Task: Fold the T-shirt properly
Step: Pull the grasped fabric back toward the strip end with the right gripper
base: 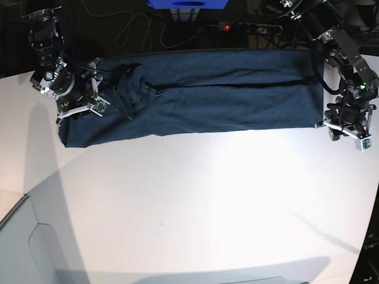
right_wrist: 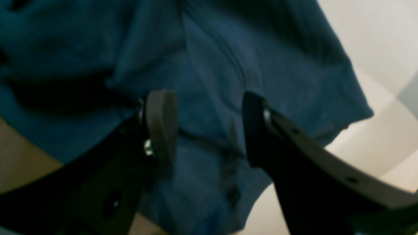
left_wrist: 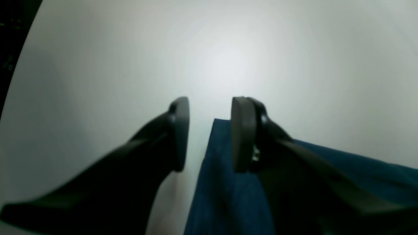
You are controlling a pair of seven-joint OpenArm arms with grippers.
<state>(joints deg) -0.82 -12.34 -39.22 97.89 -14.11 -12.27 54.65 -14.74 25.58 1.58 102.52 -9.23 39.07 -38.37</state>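
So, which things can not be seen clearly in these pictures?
- Base view: the far edge of the T-shirt blends into the dark background.
- Base view: both tools are too small to read.
- Left wrist view: the left tool covers part of the cloth; the picture is blurred.
- Right wrist view: the right tool hangs over blurred folds; contact is unclear.

- My base view looks down from high on the whole table point(base: 189, 207).
- My wrist views sit close behind each gripper, sharing the T-shirt point(base: 195, 100) with it.
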